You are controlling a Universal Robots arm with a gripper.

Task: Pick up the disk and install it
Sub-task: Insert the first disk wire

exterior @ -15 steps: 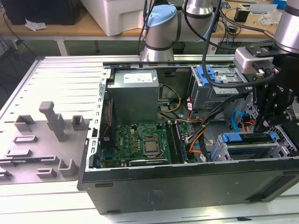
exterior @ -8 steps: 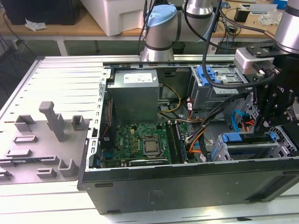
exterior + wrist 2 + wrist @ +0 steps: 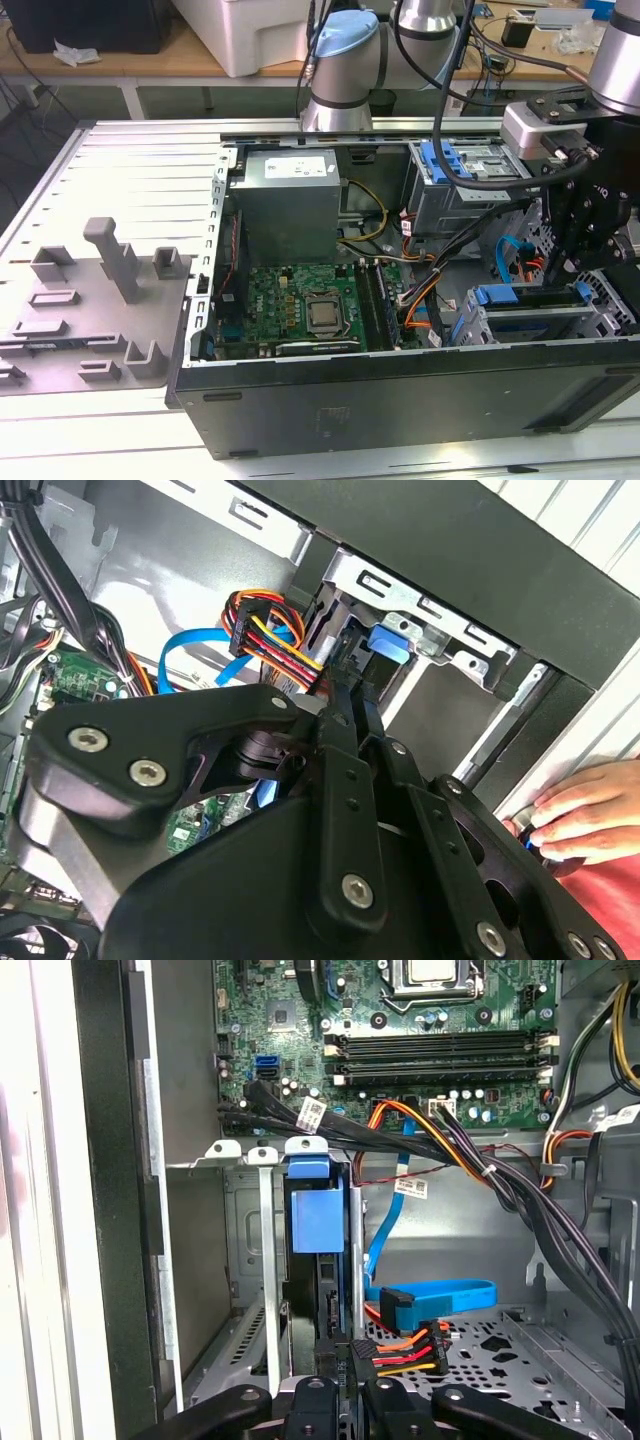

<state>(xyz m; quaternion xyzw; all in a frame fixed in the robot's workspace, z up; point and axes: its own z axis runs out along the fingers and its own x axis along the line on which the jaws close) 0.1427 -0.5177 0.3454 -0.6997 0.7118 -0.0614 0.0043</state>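
Open computer case (image 3: 400, 400), lying on its side. Disk (image 3: 318, 1260): blue-framed, standing on edge in the metal drive cage (image 3: 250, 1220) at the case's front corner, partly inserted. Gripper (image 3: 345, 1385): fingers (image 3: 322, 1360) closed on the disk's rear edge. Motherboard (image 3: 300, 305) at the case's middle, power supply (image 3: 288, 195) at the far edge. A person's hand (image 3: 585, 810) is at the table's edge, beyond the case.

Blue-caddied disk (image 3: 316, 1260) on edge in the drive cage (image 3: 255, 1260).
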